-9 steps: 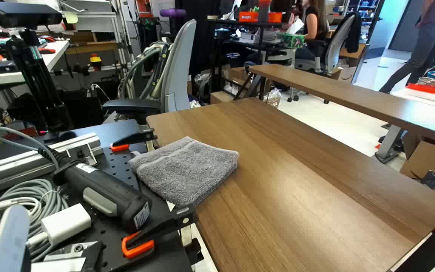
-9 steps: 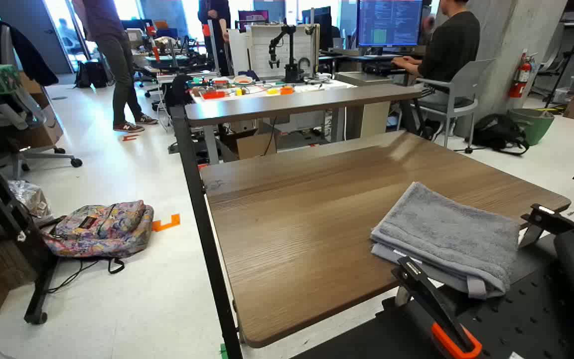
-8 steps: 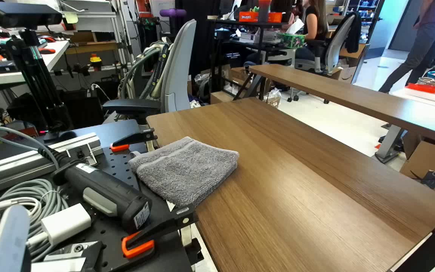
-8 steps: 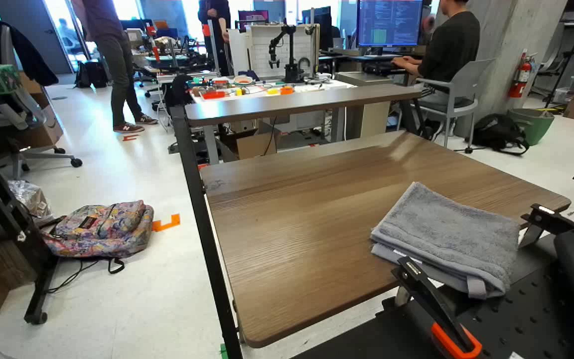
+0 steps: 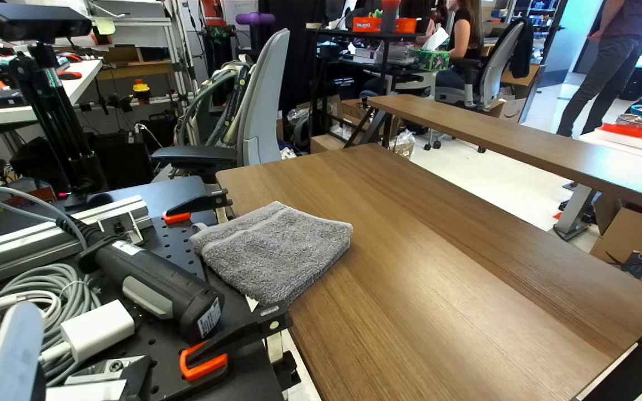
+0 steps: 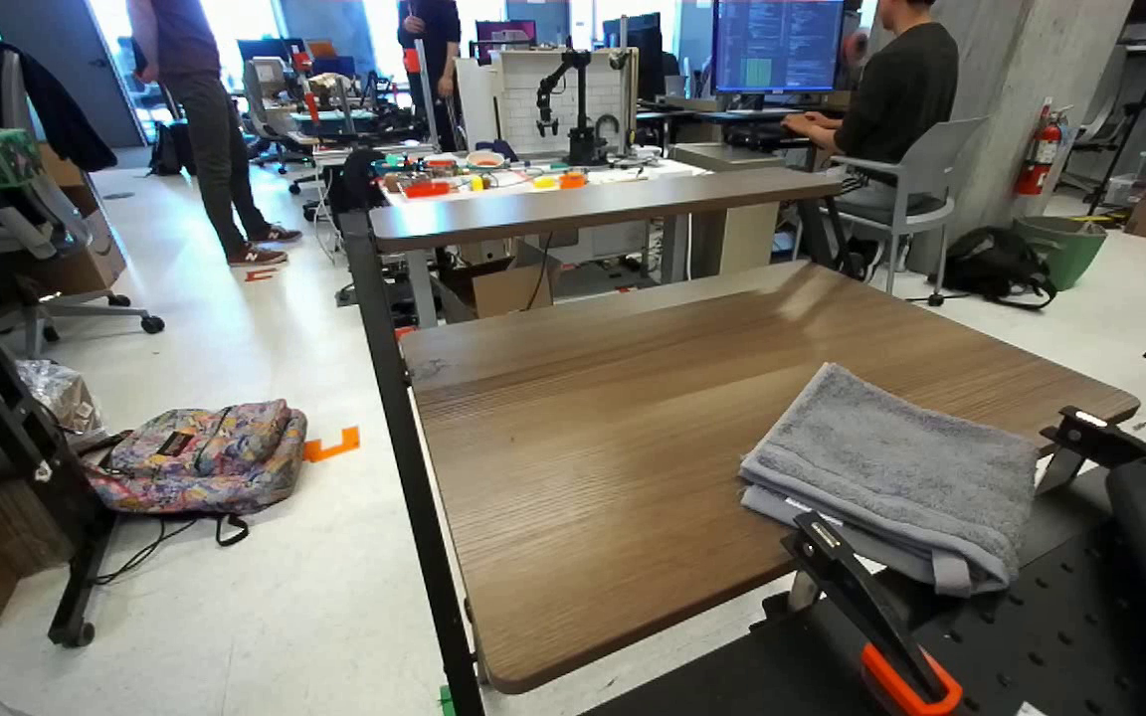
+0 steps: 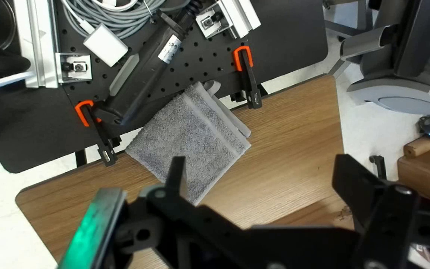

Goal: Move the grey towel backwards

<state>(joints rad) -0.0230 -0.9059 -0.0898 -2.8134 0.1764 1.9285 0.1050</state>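
The grey towel (image 5: 273, 250) is folded and lies flat. It rests partly on the wooden table (image 5: 438, 289) and partly over the edge of the black pegboard surface. It also shows in an exterior view (image 6: 891, 467) and in the wrist view (image 7: 196, 138). My gripper (image 7: 260, 160) is open, with nothing between its fingers. It looks down from above the table; the left finger overlaps the towel's lower corner in the picture, and the right finger is over the table's far end. The gripper does not show in either exterior view.
Two black clamps with orange handles (image 5: 204, 365) (image 7: 245, 74) flank the towel at the table seam. A black handheld device (image 5: 156, 281), coiled grey cable (image 5: 62, 284) and white adapter (image 5: 98, 329) lie on the pegboard. A raised wooden shelf (image 6: 603, 207) runs along the table's far side.
The towel, table and clamps have not moved. Only a standing person in the background has shifted their stance.
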